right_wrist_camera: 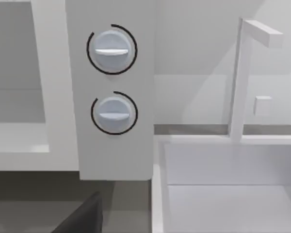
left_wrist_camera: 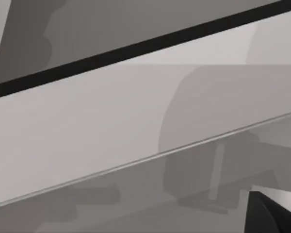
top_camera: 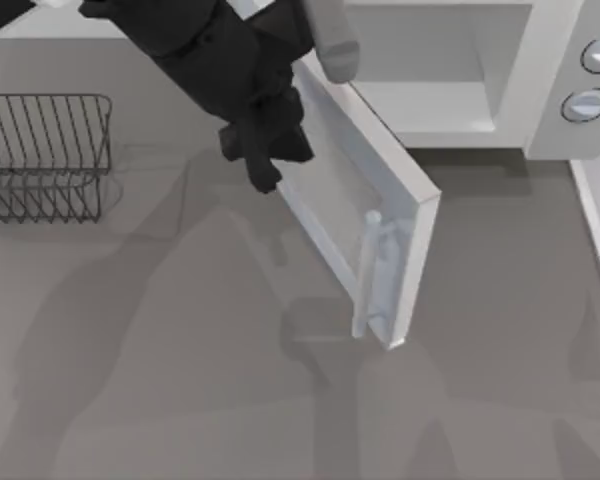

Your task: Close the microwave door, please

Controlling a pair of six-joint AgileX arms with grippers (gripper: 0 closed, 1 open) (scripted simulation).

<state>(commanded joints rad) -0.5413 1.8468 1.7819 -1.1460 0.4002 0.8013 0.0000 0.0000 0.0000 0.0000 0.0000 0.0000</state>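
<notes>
Top view first: the microwave (top_camera: 460,70) sits big and white at about one o'clock on the table (top_camera: 160,380), cavity open and pale. Its door (top_camera: 365,215) swings out from the cavity's left side and runs down toward five o'clock, standing well open, its free end near the middle of the table. On the door's outer face I can see the bar handle (top_camera: 368,275) near that free end. My left arm comes in from eleven o'clock, and my left gripper (top_camera: 265,160) is right up against the door's outer face, at the hinge half of the panel; whether my jaws are wide or narrow I cannot tell, the dark body hides them. At nine o'clock stands a wire rack (top_camera: 45,155), well apart from the door. From my left wrist, the door panel (left_wrist_camera: 111,131) slants across, very close. From my right wrist, two knobs (right_wrist_camera: 111,48) stacked on the side panel, and beside the microwave a white sink (right_wrist_camera: 228,184) with its tap (right_wrist_camera: 242,73).
</notes>
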